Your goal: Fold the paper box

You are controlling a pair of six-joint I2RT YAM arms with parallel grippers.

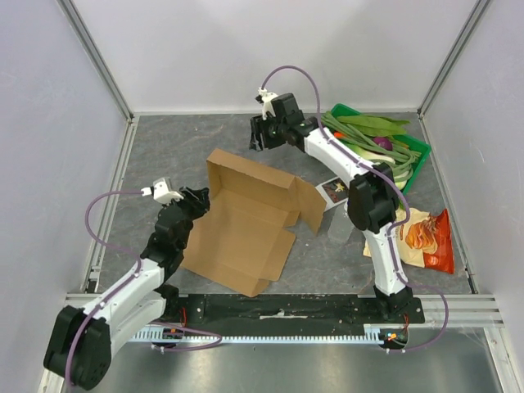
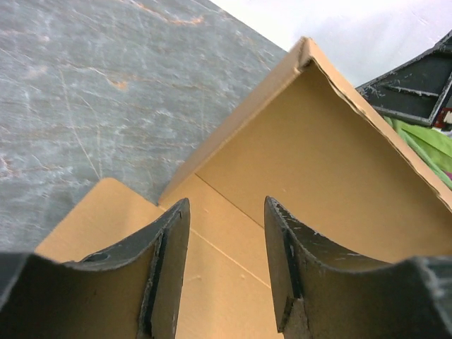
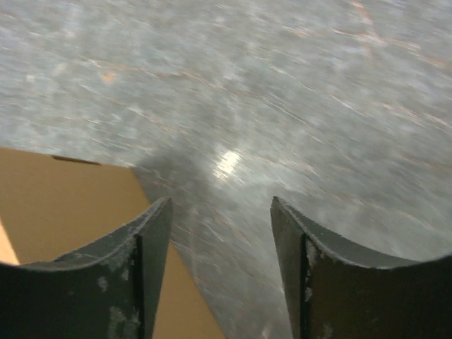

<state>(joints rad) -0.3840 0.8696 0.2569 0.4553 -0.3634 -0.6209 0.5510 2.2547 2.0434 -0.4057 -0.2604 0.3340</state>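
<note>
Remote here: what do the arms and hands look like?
The left arm and right arm have white shells, black joints and a lilac cable looping alongside each. The left hand and right hand are black, with two curved, scuffed fingers.

High behind, looking down on the whole paper box (image 1: 241, 225). Wrist views close: left over its inside, right at its far edge.

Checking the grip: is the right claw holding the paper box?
No: the right claw stands open over the table, and the paper box lies off to one side, outside its gap.
</note>
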